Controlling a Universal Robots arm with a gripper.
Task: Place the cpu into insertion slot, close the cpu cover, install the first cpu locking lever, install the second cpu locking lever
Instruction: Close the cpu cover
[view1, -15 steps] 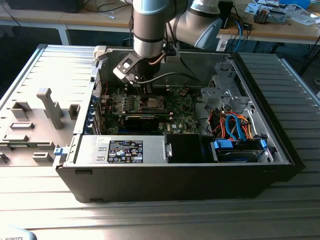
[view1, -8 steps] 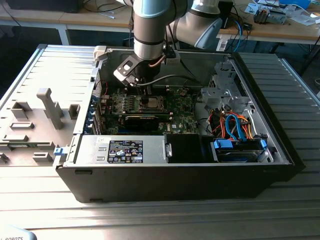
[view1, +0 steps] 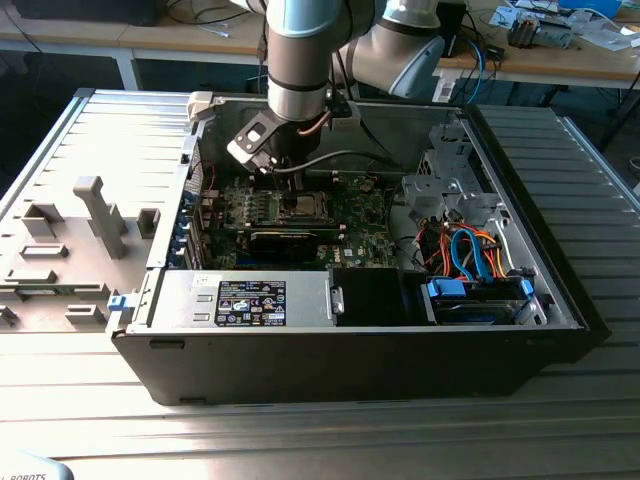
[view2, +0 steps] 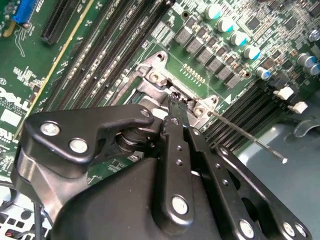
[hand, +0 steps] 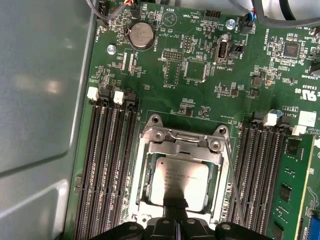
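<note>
One cpu (hand: 180, 181) lies flat in the insertion slot (hand: 136, 197), w/ the cpu cover (hand: 181, 145) framing it on the green motherboard (hand: 165, 70). The gripper (hand: 176, 204) has its 2 fingers pressed together, nothing between them, tips at the chip's edge. One wire lever (hand: 233, 175) runs beside the socket. Two memory-slot banks (hand: 112, 170) flank it, w/ 4 white latches (hand: 92, 93). One coin cell (hand: 140, 35) sits farther off.

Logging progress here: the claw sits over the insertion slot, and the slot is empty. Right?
Not empty: the first wrist view shows the cpu lying in the insertion slot, its pale metal top visible. The claw is over the slot, as you said.
</note>
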